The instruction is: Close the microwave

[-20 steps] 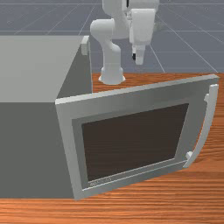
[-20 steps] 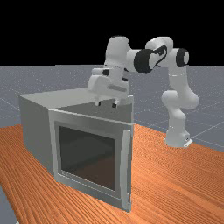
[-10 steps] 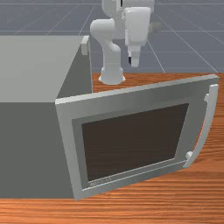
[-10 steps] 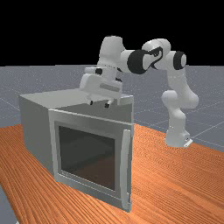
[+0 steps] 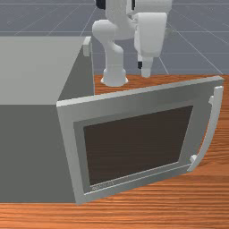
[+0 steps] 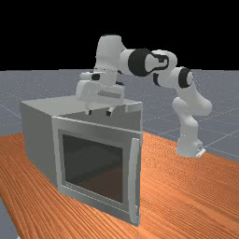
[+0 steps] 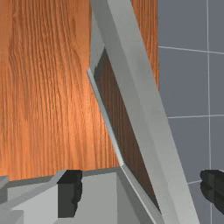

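- My pincer (image 6: 99, 113) is open, its two fingers (image 7: 70, 193) spread well apart and pointing down.
- In the wrist view I see the top edge of the door (image 5: 67, 147) running through the space between those fingers, and one finger appears against the microwave's pale inside.
- From the front, I have the pincer behind the door and above its top edge; I can't judge the gap exactly.
- The door stands wide open, upright, swung out from the microwave (image 5: 31, 67) toward the front view's right, with its dark window (image 5: 138, 145) facing that camera.
- Its long curved handle (image 5: 212, 129) is at the free end, on the outer face.
- The microwave's grey box sits on the wooden table (image 5: 156, 212), at the front view's left, its open side next to the door.
- Farther out, my arm (image 6: 109, 52) bends over from its base at the far view's right.
- Beyond the table lies a grey floor (image 7: 188, 83) with pale lines.
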`<state>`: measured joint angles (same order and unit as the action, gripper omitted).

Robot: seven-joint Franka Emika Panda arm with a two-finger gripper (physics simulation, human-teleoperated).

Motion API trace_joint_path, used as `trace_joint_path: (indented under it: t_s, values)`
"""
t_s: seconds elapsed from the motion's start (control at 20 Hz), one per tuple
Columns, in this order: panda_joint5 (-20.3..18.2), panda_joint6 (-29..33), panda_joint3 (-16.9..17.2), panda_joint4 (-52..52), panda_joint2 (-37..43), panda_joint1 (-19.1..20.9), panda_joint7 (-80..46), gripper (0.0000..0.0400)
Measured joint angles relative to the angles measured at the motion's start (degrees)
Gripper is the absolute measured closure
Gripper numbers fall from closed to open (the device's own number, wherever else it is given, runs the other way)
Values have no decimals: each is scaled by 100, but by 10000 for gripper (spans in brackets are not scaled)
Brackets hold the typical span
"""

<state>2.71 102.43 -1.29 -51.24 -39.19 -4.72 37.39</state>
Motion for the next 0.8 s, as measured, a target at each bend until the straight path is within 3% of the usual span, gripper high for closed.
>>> trace_joint_path:
  t_s: [0.1,0.25,0.65,0.8]
  values:
    - [8,-281,-6,432,-224,-61,-46,0]
    - [78,7,29,93,-69,-212,-383,0]
    - [195,-616,-16,1497,-878,-761,-751,0]
    - [347,-188,60,791,-629,-822,-811,0]
